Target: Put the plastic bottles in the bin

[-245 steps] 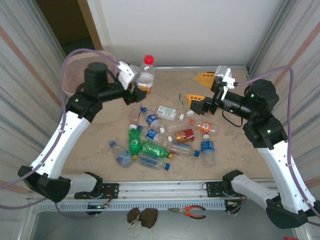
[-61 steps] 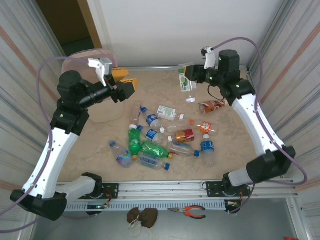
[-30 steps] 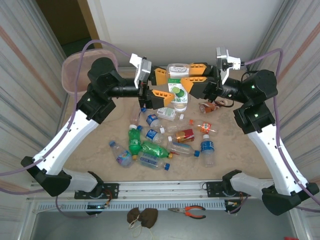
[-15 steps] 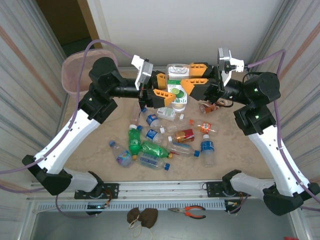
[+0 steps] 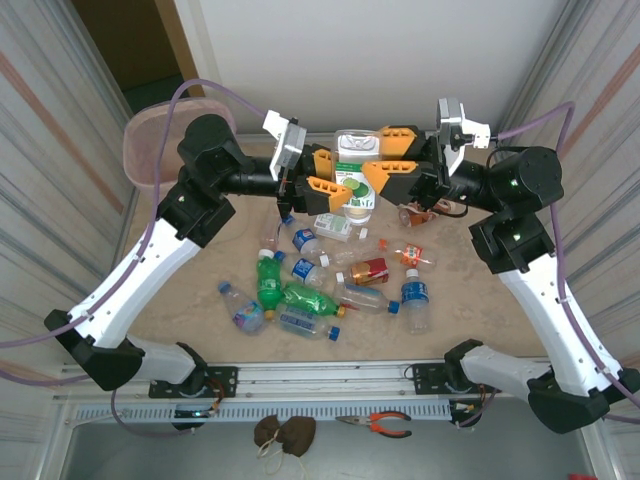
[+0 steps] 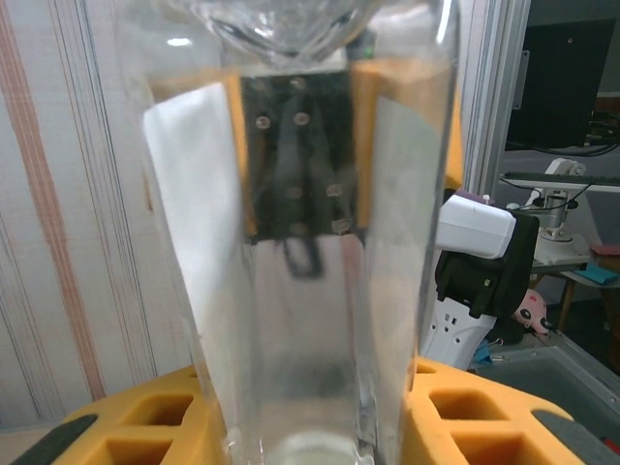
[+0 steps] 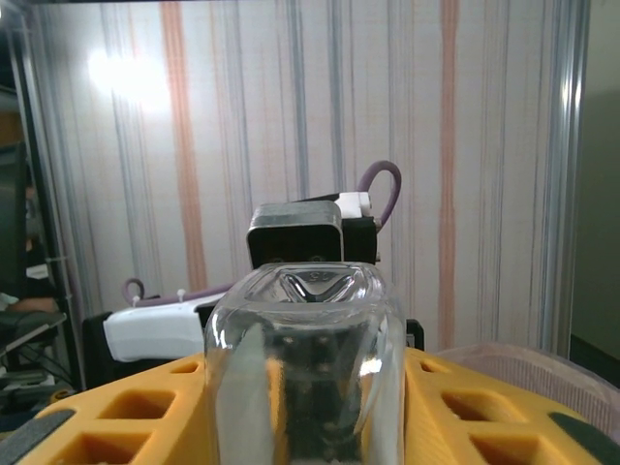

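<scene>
A clear bottle (image 5: 356, 178) with a green and white label hangs cap-down in mid-air over the table's far middle. My left gripper (image 5: 338, 171) reaches in from the left and is shut on it; its yellow fingers (image 6: 136, 421) press both sides of the bottle (image 6: 300, 242). My right gripper (image 5: 380, 156) comes from the right, its jaws loosened round the bottle's base end (image 7: 305, 358). Several more plastic bottles (image 5: 320, 280) lie on the table, among them a green one (image 5: 268, 285). The pale pink bin (image 5: 135, 150) stands at the far left behind my left arm.
A white and green carton (image 5: 333, 225) and a brown bottle (image 5: 425, 212) lie under the raised bottle. Striped walls close in on both sides. Red-handled pliers (image 5: 375, 425) rest on the front ledge. The bin's rim (image 7: 528, 363) is low on the right in the right wrist view.
My left gripper has closed onto the raised bottle. My right gripper's jaws have narrowed around it. Both arms have risen.
</scene>
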Controlling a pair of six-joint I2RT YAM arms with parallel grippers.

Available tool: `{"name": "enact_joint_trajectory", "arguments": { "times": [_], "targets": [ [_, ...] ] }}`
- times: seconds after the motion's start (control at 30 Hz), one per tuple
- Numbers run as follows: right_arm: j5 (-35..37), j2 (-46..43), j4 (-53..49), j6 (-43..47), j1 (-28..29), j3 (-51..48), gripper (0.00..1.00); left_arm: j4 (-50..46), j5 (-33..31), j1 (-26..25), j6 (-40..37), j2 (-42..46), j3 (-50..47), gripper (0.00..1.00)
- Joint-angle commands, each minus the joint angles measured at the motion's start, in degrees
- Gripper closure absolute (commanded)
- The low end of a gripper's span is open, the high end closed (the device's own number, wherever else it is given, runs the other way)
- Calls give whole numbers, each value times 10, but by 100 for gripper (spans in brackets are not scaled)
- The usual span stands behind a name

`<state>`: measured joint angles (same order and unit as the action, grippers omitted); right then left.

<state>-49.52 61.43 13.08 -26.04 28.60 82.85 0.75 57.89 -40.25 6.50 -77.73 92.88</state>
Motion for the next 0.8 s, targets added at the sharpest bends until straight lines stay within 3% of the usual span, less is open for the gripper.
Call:
{"name": "enact_joint_trajectory", "arguments": {
  "times": [0.0,0.1,0.17,0.33,0.63,0.77],
  "targets": [
    [32,-26,-14,29,2,9,41,-3,-5,-2,-20,15,18,69],
    [51,-39,-42,49,2,6,26,-36,-27,0,-41,22,21,70],
    [69,-45,-68,70,1,6,23,-58,-47,6,-52,28,22,69],
    [123,-80,-139,124,1,-2,22,-133,-137,39,-75,45,23,71],
    [177,-93,-206,158,-25,-12,22,-292,-359,119,-105,63,60,72],
    [179,-90,-214,157,-43,-16,23,-333,-389,184,-104,65,69,72]
  ]
}}
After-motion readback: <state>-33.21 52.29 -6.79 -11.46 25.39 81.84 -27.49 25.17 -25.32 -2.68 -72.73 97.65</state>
